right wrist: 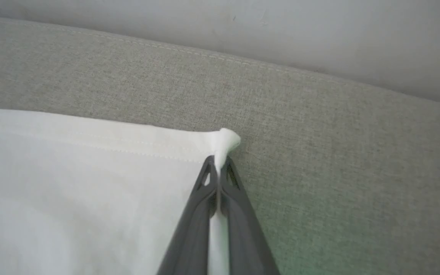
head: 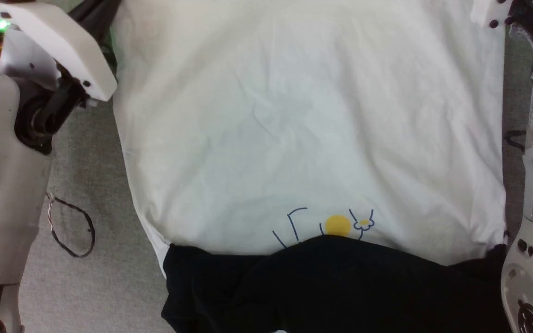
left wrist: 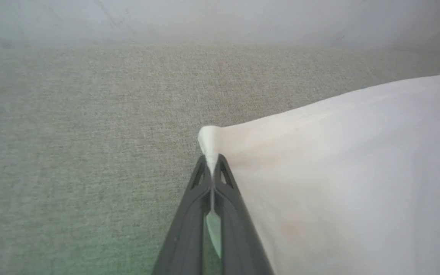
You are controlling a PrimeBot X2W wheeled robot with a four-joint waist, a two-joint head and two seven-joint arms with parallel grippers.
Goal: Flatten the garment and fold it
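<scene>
Soft, light and limp, the T-shirt (head: 312,115) is best held by its corners, and the left gripper (left wrist: 212,160) and right gripper (right wrist: 218,162) each pinch one, bunched at their tips.

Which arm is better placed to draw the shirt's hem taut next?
Neither leads, probably: the left pincer and right pincer are each shut on a white corner of the garment, so both likely pull together.

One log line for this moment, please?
left gripper: jaws shut on garment corner | right gripper: jaws shut on opposite corner | garment spread out
</scene>
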